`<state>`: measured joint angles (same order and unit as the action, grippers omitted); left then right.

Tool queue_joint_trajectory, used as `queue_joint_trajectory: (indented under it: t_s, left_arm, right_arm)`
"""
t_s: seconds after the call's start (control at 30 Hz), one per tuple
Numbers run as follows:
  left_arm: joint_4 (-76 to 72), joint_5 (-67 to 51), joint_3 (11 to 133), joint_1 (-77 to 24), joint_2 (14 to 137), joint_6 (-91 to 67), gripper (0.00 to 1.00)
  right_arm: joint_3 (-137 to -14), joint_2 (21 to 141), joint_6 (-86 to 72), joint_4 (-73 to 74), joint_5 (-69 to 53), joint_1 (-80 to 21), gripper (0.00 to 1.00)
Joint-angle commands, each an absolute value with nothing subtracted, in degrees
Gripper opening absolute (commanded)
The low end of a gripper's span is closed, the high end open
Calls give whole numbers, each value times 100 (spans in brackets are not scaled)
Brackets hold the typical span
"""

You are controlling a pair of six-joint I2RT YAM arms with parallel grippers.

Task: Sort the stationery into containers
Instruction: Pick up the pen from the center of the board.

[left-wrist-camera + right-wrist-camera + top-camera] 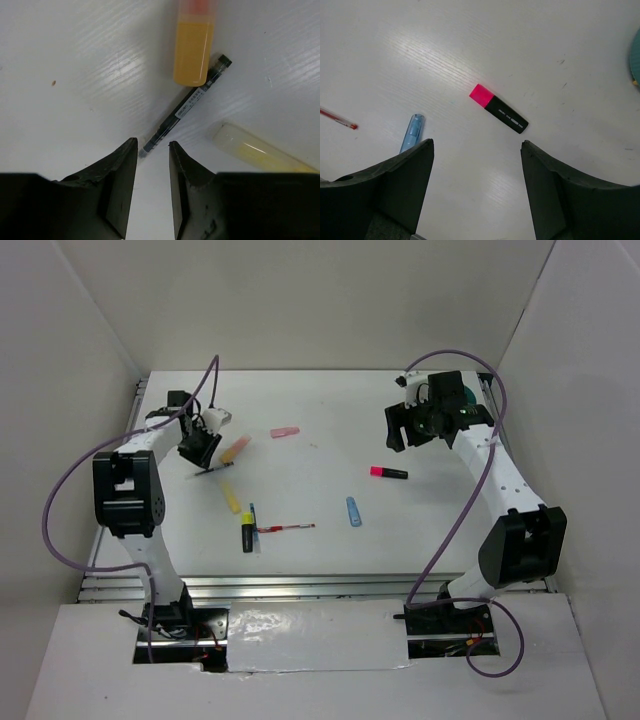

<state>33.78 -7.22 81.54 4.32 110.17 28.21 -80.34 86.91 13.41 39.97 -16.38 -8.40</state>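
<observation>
My left gripper (199,453) is at the far left, just behind a thin black pen (211,470) and an orange marker (235,448). In the left wrist view the gripper (152,143) is narrowly open and empty, with the black pen's (185,107) tip just ahead of the fingertips, the orange marker (193,50) beyond it and a pale yellow highlighter (255,150) at the right. My right gripper (404,429) is wide open (477,142) and empty above a pink-black highlighter (498,109) (388,473). The teal organiser (470,398) is mostly hidden behind the right arm; its rim (636,57) shows.
A pink marker (285,431) lies at the far middle. A yellow highlighter (232,497), a black-yellow marker (247,537), a blue pen (252,514) and a red pen (287,528) lie left of centre. A light blue marker (353,511) (411,132) lies in the middle. White walls enclose the table.
</observation>
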Motion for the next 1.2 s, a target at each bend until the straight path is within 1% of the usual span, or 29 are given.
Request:
queue_joint_trajectory:
  t_s: [0.0, 0.33, 0.4, 0.43, 0.5, 0.53, 0.6, 0.63, 0.7, 0.73, 0.77, 0.8, 0.83, 0.9, 0.93, 1.0, 1.07, 1.1, 1.13, 1.17]
  left_arm:
    - [3674, -1116, 8385, 413, 11311, 3085, 44]
    - [3586, -1116, 8253, 343, 11654, 3208, 42]
    - [3621, -1081, 8227, 316, 11681, 3243, 39]
    - [3630, -1081, 8218, 308, 11681, 3252, 35]
    - [3639, -1046, 8121, 281, 11663, 3278, 31]
    - [3647, -1028, 8095, 264, 11637, 3287, 27]
    - [3700, -1046, 8033, 255, 11549, 3287, 22]
    - [3726, -1055, 8068, 255, 11453, 3278, 15]
    - [3892, -1168, 8156, 255, 11312, 3200, 8]
    - [3998, -1239, 8243, 272, 11138, 3121, 0]
    - [4138, -1396, 8583, 333, 11040, 2842, 0]
    - [4531, -1946, 8813, 395, 10961, 2639, 0]
    - [4744, -2273, 9337, 439, 10786, 2437, 0]
    - [5270, -2941, 9815, 510, 10609, 1778, 0]
    - [5352, -3623, 10105, 501, 10365, 1584, 0]
    - [5161, -4329, 10021, 396, 9891, 654, 0]
    - [4757, -4701, 9757, 229, 9512, -574, 0]
    - [4459, -4685, 9356, 159, 9101, -1111, 0]
    - [3986, -4250, 9195, 54, 8897, -2134, 0]
    - [3894, -4054, 9072, -165, 8738, -2423, 0]
  right_arm:
    - [-8104, 8569, 1389, 4069, -1740, -870, 77]
    - [-8297, 8657, 1397, 4192, -1784, -905, 76]
    - [-8367, 8640, 1389, 4227, -1793, -923, 76]
    - [-8393, 8631, 1380, 4245, -1793, -949, 76]
    - [-8490, 8587, 1371, 4306, -1810, -975, 76]
    - [-8525, 8578, 1380, 4333, -1837, -984, 76]
    - [-8631, 8517, 1397, 4386, -1872, -1037, 76]
    - [-8700, 8438, 1424, 4412, -1924, -1063, 75]
    - [-8754, 8324, 1476, 4403, -1977, -1081, 75]
    - [-8771, 8158, 1503, 4377, -1995, -1090, 74]
    - [-8780, 8061, 1555, 4316, -2047, -1125, 74]
    - [-8772, 7964, 1704, 4281, -2083, -1125, 74]
    - [-8754, 7693, 1827, 4228, -2118, -1151, 75]
    - [-8693, 7437, 2273, 4035, -2162, -1265, 75]
    - [-8631, 7175, 2442, 3886, -2162, -1327, 74]
    - [-8526, 6753, 3011, 3701, -2197, -1581, 73]
    - [-8254, 6479, 3452, 3324, -2215, -1844, 72]
    - [-8114, 6182, 3889, 3140, -2180, -2202, 70]
    - [-7773, 6031, 4111, 2703, -2145, -2415, 69]
    - [-7578, 5881, 4548, 2446, -2092, -2652, 68]
